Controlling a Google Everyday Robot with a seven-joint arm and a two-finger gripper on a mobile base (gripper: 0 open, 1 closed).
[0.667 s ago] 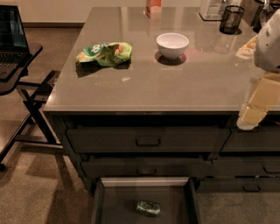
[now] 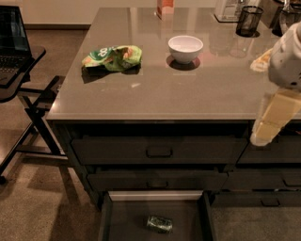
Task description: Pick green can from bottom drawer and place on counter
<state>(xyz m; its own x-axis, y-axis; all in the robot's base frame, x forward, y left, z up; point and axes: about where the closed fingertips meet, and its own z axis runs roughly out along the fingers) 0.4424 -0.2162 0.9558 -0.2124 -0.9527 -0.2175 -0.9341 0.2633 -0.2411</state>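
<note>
The green can [image 2: 159, 224] lies on its side on the dark floor of the open bottom drawer [image 2: 155, 196], at the bottom middle of the camera view. The grey-beige counter [image 2: 160, 94] spreads above the drawer fronts. My gripper [image 2: 261, 135] hangs at the right edge of the view, in front of the counter's front right corner above the level of the counter top. It is well above and to the right of the can and holds nothing that I can see.
On the counter lie a bright green snack bag [image 2: 113, 57], a white bowl [image 2: 185, 48], a black mesh cup [image 2: 248, 20] and an orange carton [image 2: 165, 6] at the back. A black folding stand with a laptop [image 2: 14, 42] is on the left.
</note>
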